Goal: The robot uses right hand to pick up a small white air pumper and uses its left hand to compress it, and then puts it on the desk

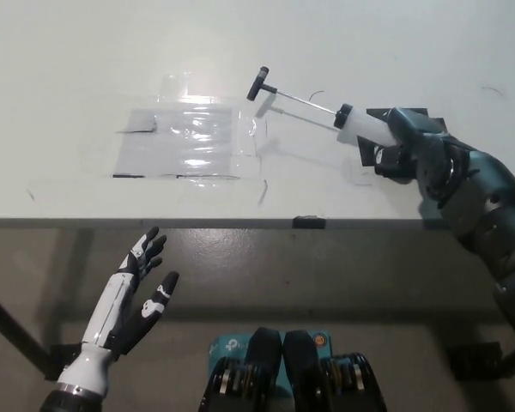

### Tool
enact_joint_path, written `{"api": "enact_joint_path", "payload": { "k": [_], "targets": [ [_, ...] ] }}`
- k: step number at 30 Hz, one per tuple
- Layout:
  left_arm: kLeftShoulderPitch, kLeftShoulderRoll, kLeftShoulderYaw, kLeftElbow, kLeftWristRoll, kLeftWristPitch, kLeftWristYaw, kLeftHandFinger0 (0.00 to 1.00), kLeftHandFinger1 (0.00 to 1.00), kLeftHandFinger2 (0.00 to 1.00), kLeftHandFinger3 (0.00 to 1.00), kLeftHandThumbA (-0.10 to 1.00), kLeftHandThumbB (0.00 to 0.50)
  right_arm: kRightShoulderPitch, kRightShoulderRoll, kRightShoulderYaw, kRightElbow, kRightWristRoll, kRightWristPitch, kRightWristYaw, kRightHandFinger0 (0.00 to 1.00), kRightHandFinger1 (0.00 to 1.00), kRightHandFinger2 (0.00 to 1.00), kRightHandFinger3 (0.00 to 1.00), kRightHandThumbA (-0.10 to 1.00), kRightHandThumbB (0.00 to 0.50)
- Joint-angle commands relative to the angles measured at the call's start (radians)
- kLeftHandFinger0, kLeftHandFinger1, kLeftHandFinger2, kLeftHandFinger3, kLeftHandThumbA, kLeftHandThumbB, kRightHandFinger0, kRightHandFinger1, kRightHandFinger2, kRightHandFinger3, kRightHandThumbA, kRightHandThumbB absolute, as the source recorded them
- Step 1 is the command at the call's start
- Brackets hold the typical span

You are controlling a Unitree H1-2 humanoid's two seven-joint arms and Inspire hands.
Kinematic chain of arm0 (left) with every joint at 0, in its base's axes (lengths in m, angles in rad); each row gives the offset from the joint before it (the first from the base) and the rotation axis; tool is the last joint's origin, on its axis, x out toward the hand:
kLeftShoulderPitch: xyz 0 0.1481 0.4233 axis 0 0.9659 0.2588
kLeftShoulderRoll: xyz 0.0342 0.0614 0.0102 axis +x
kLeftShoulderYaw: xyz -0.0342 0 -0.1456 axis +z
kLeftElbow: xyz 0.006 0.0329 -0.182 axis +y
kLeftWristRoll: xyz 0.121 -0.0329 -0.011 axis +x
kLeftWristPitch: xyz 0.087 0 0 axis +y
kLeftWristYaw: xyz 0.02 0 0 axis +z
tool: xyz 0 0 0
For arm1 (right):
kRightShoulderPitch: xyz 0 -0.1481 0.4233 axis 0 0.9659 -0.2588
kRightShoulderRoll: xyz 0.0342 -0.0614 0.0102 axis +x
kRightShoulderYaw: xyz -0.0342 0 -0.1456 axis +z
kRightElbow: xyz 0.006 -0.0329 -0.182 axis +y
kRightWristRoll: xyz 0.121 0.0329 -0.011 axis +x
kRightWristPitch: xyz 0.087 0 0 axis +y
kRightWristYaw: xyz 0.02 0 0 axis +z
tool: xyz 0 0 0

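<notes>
Right hand [403, 142] grips the air pumper [326, 113] above the tabletop [69, 69]. Left hand [133, 296] spread, low near-left. Compressing and setting down remain.

White air pumper [360, 125] in black right hand [405, 142] above desk [69, 69]; white left hand [137, 296] open, below desk edge.

Steep head view (desk [86, 51] below)

Bright, even light washes the desk [86, 69] pale toward the upper frame — glare streaks the clear plastic sheet [184, 142] at centre. Below the desk edge the floor [326, 275] lies dimmer. Focus is sharp.
</notes>
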Motion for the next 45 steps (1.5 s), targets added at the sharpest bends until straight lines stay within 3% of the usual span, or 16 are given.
{"api": "enact_joint_path", "payload": {
  "k": [1, 4, 8, 9, 10, 12, 13, 14, 17, 24, 26, 29, 38, 45],
  "targets": [
    [-0.019, 0.018, 0.004, -0.034, -0.018, -0.022, -0.019, 0.97, 1.00, 1.00, 1.00, 0.74, 0.217, -0.008, -0.007, -0.023, -0.036, 0.043, -0.136, 0.053, 0.00, 0.47, 0.74, 0.69, -0.10, 0.146],
    [-0.011, 0.011, 0.010, -0.037, -0.027, -0.037, -0.013, 1.00, 1.00, 1.00, 1.00, 0.76, 0.200, 0.006, -0.017, -0.011, -0.082, 0.037, -0.185, 0.082, 0.02, 0.50, 0.77, 0.75, -0.10, 0.135],
    [-0.014, -0.005, 0.036, -0.077, -0.070, -0.032, 0.002, 1.00, 1.00, 1.00, 1.00, 0.94, 0.206, 0.080, -0.066, 0.003, -0.309, 0.043, -0.199, 0.184, 0.03, 0.49, 0.75, 0.78, -0.10, 0.129],
    [-0.015, -0.006, 0.039, -0.084, -0.071, -0.031, 0.005, 1.00, 1.00, 1.00, 1.00, 0.94, 0.205, 0.097, -0.075, 0.003, -0.359, 0.045, -0.187, 0.203, 0.03, 0.49, 0.75, 0.78, -0.10, 0.129],
    [-0.019, -0.009, 0.049, -0.105, -0.073, -0.025, 0.014, 1.00, 1.00, 1.00, 1.00, 1.00, 0.211, 0.161, -0.109, 0.003, -0.544, 0.056, -0.116, 0.268, 0.01, 0.40, 0.72, 0.79, -0.10, 0.111],
    [-0.029, -0.010, 0.059, -0.129, -0.079, -0.009, 0.021, 1.00, 1.00, 1.00, 1.00, 1.00, 0.205, 0.221, -0.142, -0.004, -0.726, 0.077, -0.043, 0.333, 0.00, 0.31, 0.65, 0.76, -0.10, 0.101],
    [-0.038, -0.011, 0.065, -0.138, -0.087, -0.031, 0.025, 1.00, 1.00, 1.00, 1.00, 1.00, 0.170, 0.265, -0.165, -0.007, -0.854, 0.085, 0.007, 0.367, 0.00, 0.30, 0.64, 0.76, -0.10, 0.107],
    [-0.049, -0.011, 0.071, -0.157, -0.091, -0.025, 0.029, 1.00, 1.00, 1.00, 1.00, 1.00, 0.140, 0.306, -0.192, -0.006, -0.960, 0.088, 0.014, 0.386, 0.00, 0.37, 0.74, 0.87, -0.10, 0.101],
    [-0.080, -0.004, 0.084, -0.178, -0.090, -0.013, 0.038, 1.00, 1.00, 1.00, 1.00, 1.00, 0.141, 0.372, -0.231, -0.010, -1.136, 0.094, 0.079, 0.436, 0.04, 0.49, 0.78, 0.90, -0.10, 0.095],
    [-0.175, 0.004, 0.133, -0.151, -0.065, -0.021, 0.086, 1.00, 1.00, 1.00, 1.00, 1.00, 0.107, 0.459, -0.287, -0.025, -1.362, 0.128, 0.173, 0.519, 0.09, 0.55, 0.81, 0.94, -0.10, 0.100],
    [-0.203, 0.005, 0.147, -0.143, -0.084, -0.007, 0.085, 1.00, 1.00, 1.00, 1.00, 1.00, 0.131, 0.476, -0.297, -0.028, -1.396, 0.123, 0.188, 0.525, 0.10, 0.56, 0.82, 0.95, -0.10, 0.106],
    [-0.235, -0.001, 0.165, -0.134, -0.073, 0.007, 0.097, 1.00, 1.00, 1.00, 1.00, 1.00, 0.207, 0.491, -0.308, -0.032, -1.433, 0.122, 0.212, 0.542, 0.10, 0.56, 0.81, 0.93, -0.10, 0.110],
    [-0.322, -0.019, 0.184, -0.100, -0.048, -0.001, 0.097, 1.00, 1.00, 1.00, 1.00, 1.00, 0.257, 0.530, -0.331, -0.034, -1.571, 0.124, 0.256, 0.584, 0.11, 0.57, 0.81, 0.92, -0.10, 0.114],
    [-0.357, -0.064, 0.147, -0.136, -0.042, 0.012, 0.072, 1.00, 1.00, 1.00, 1.00, 1.00, 0.247, 0.553, -0.343, -0.032, -1.662, 0.117, 0.300, 0.613, 0.09, 0.55, 0.80, 0.90, -0.10, 0.119]
  ]
}}
